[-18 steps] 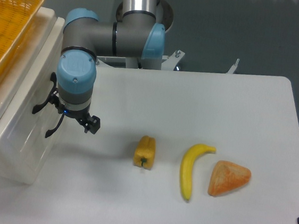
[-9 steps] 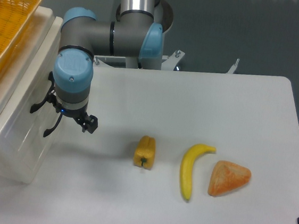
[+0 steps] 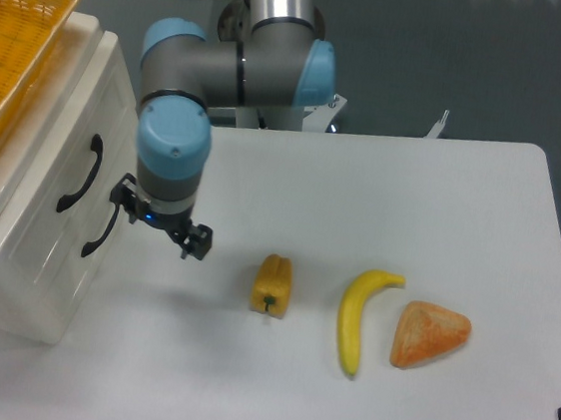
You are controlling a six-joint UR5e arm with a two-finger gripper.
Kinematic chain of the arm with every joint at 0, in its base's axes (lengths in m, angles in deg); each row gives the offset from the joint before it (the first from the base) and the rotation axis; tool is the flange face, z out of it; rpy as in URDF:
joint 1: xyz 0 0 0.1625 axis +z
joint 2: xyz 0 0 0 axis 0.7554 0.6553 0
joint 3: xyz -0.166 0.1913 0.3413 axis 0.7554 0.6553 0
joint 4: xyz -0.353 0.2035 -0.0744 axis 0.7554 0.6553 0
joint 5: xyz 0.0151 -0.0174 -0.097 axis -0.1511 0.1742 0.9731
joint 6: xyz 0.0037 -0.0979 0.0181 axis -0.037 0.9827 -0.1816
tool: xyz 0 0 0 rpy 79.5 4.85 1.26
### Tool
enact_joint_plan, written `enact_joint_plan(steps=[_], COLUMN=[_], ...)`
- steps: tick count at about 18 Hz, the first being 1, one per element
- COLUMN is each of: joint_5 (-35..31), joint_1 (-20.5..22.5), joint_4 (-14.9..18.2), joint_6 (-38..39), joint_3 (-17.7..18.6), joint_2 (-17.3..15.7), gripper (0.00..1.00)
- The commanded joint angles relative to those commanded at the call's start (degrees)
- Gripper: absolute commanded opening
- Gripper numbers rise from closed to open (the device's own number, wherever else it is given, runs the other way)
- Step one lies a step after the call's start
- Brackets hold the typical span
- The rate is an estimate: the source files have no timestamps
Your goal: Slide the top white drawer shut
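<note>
The top white drawer (image 3: 60, 162) sits flush in the white cabinet, its front level with the lower drawer front. Its black arched handle (image 3: 81, 173) shows just above the lower handle (image 3: 101, 231). My gripper (image 3: 160, 218) hangs pointing down over the table, a short way right of the cabinet front and not touching it. Its black fingers (image 3: 197, 240) stick out on either side of the blue wrist. The gripper stands open and holds nothing.
An orange woven basket (image 3: 13, 32) rests on top of the cabinet at the left. On the table lie a yellow pepper (image 3: 273, 284), a banana (image 3: 358, 313) and an orange wedge-shaped piece (image 3: 430, 335). The arm's base stands at the back.
The drawer front is still flush in the cabinet. My gripper has pulled back to the right, away from the drawer front, uncovering both handles.
</note>
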Motion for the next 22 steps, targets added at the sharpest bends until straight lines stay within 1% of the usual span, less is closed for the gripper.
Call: enact_joint_plan(steps=[3,5,9,11,15,17,19,22], joint_5=[-1.5,-3.1,-6.4,-8.7,-9.4,-9.5,-9.4,-9.5], joint_1=[4.0,5.8,9.0,10.8,17.1,18.5,21.1,23.5], joint_4=[0.0,0.1,0.1,0.3,0.4,0.3,0.4,0.4], joint_6=[-5.2,-8.1,-8.6,-10.5,-19.4,-24.8,-29.3,-33.0], joint_3=[-0.1,-0.1,-0.2,-0.3,-0.4,-0.4,-0.4,-0.4], joint_2=[-0.3,-0.4,-0.5,-0.4,-0.5,-1.1,-2.0,-2.3], gripper=[1.0,1.0,1.0,1.0,1.0,1.0,1.0,1.0])
